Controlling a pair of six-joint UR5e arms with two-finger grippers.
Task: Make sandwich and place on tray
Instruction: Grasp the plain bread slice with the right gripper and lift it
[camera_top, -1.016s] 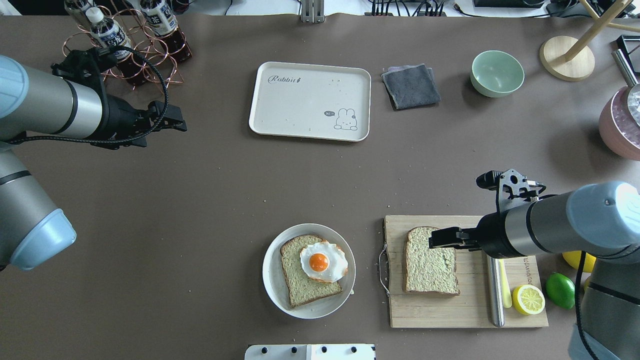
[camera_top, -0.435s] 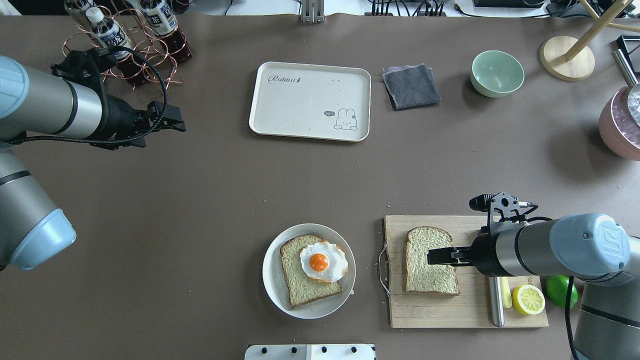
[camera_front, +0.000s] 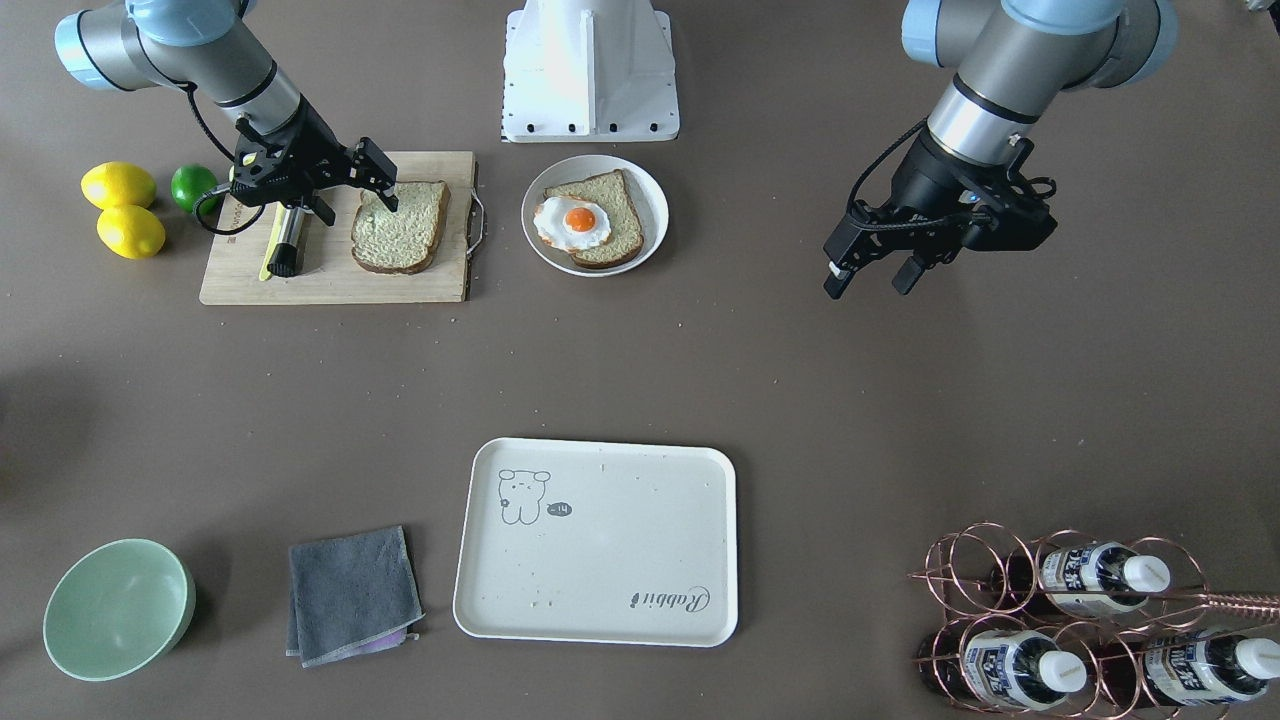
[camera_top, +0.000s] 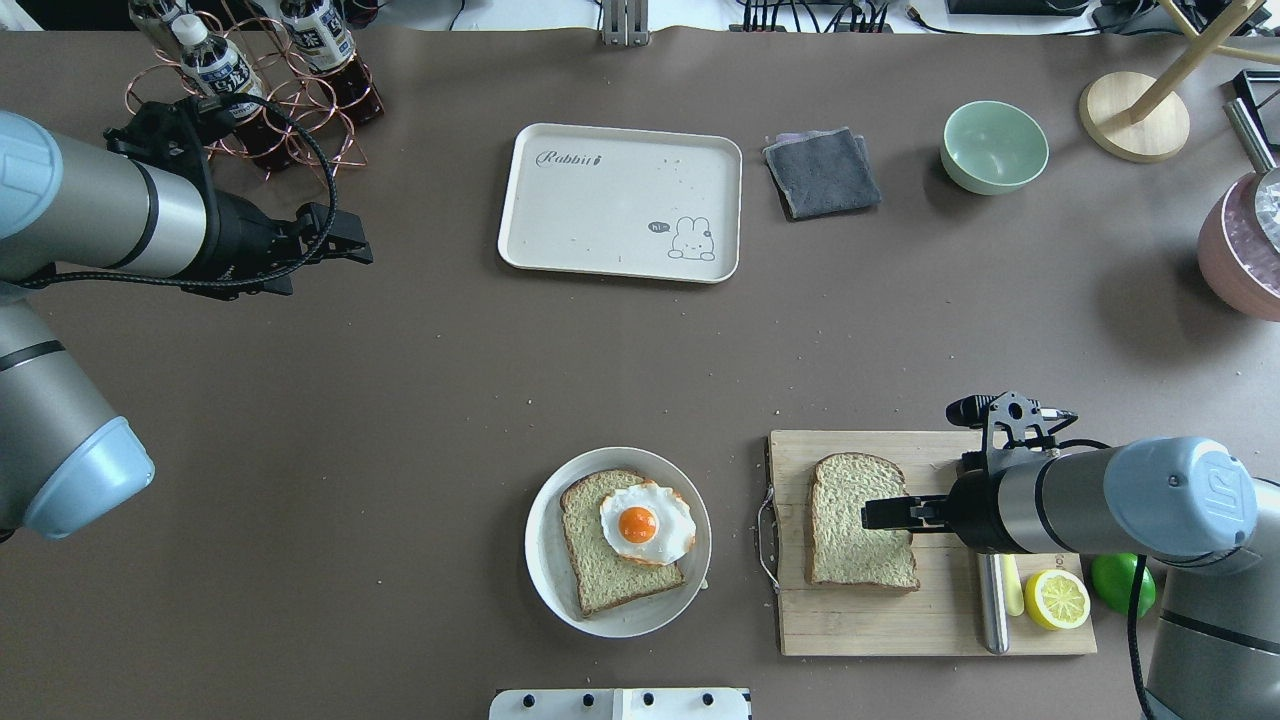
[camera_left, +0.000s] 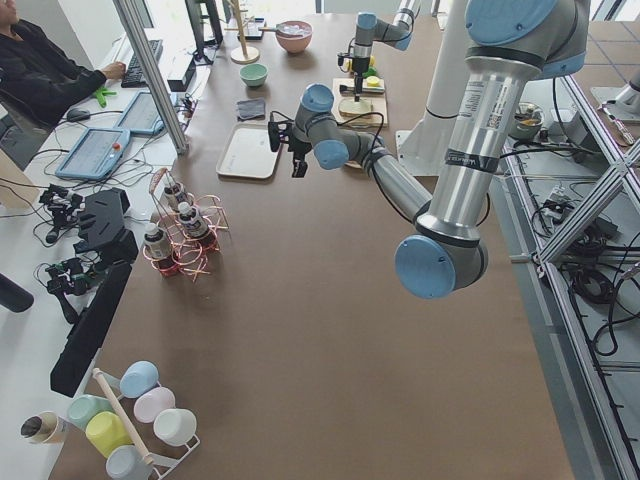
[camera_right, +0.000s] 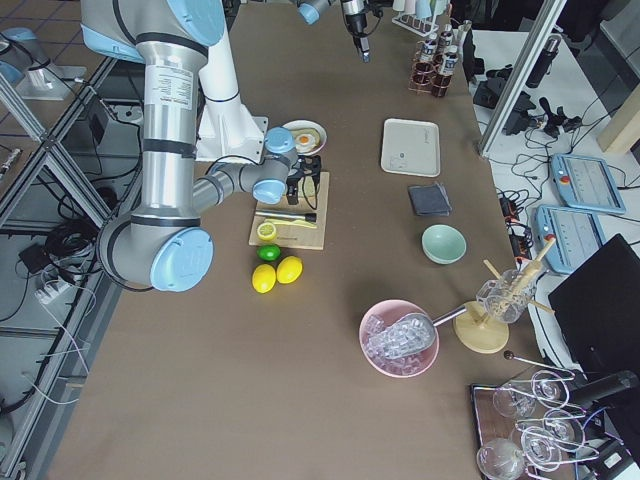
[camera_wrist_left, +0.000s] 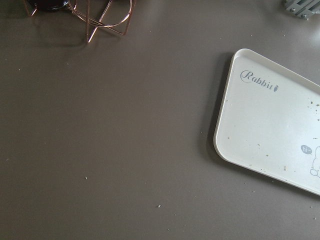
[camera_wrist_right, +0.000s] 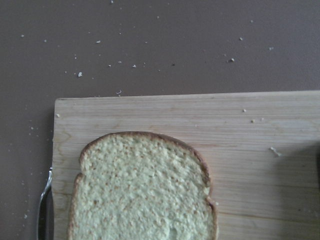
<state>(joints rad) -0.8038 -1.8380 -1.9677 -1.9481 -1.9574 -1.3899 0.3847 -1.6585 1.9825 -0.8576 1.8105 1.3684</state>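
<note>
Overhead view: right gripper (camera_top: 905, 513), spread and empty, over the slice (camera_top: 855, 525) lower right; left gripper (camera_top: 358, 240) spread, empty, upper left.

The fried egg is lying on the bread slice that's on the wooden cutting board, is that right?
No. The fried egg lies on a bread slice, but that slice is on the round white plate, not the wooden cutting board. The overhead exterior view shows it.
</note>
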